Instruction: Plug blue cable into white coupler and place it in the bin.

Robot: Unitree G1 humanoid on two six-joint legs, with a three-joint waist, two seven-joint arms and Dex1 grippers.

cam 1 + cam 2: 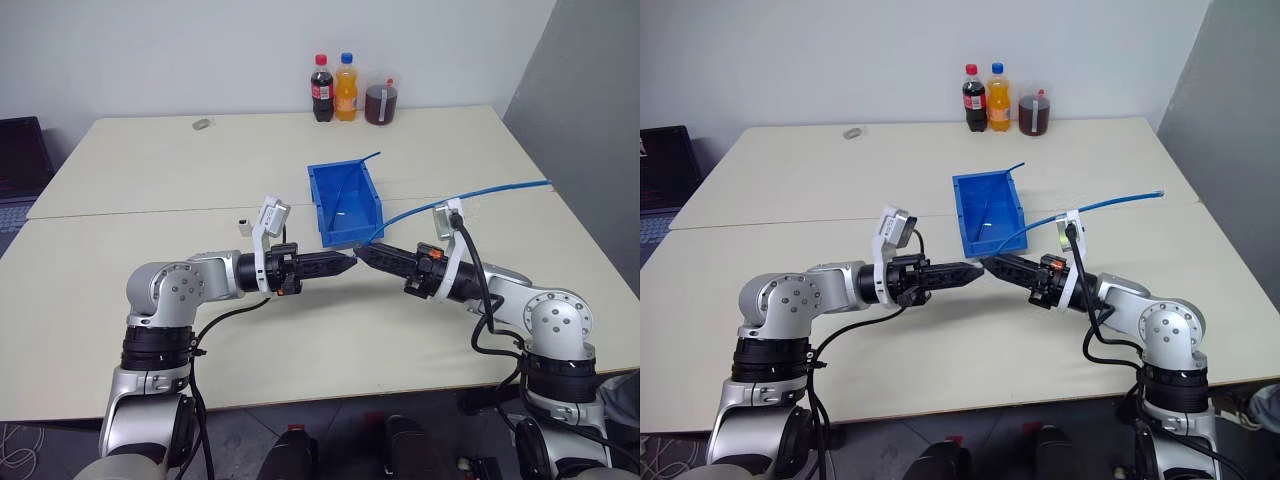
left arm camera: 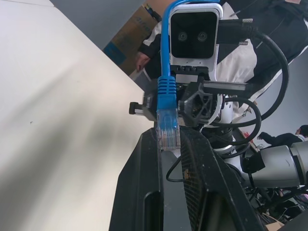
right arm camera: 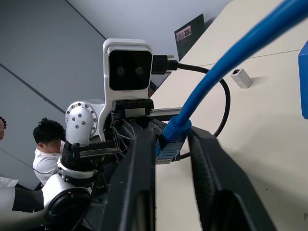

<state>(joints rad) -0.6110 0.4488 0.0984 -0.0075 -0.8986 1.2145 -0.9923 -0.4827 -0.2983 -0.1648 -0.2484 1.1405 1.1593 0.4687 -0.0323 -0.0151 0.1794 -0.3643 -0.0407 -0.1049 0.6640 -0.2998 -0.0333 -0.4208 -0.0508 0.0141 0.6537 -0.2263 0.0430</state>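
Left arm: reaching in from the left, forearm lying level over the near pale beige tabletop (image 1: 150, 160), pointing right.
Left gripper (image 1: 350, 260): meeting the other gripper tip to tip just before the near end of the bright blue rectangular plastic bin (image 1: 318, 205); black fingers (image 2: 139, 192) pinching together on the clear plug of the thin light-blue network cable (image 1: 470, 195).
Right arm: bending in from the right, forearm level, pointing left.
Right gripper (image 1: 366, 252): pressing in on both sides of the blue boot just behind the plug, clamping the blue cable.
Blue cable: trailing from the two grippers over the right wrist and off towards the right table edge.
Tiny white boxy plastic coupler (image 1: 243, 222): lying on the table left of the bin, apart from both grippers.
Bin: standing mid-table, just beyond the grippers.
Writing: showing on the red label of the dark cola bottle (image 1: 322, 90) at the far edge, too small to read; standing next to an orange soda bottle (image 1: 346, 88) and a clear jar of dark red drink (image 1: 381, 103).
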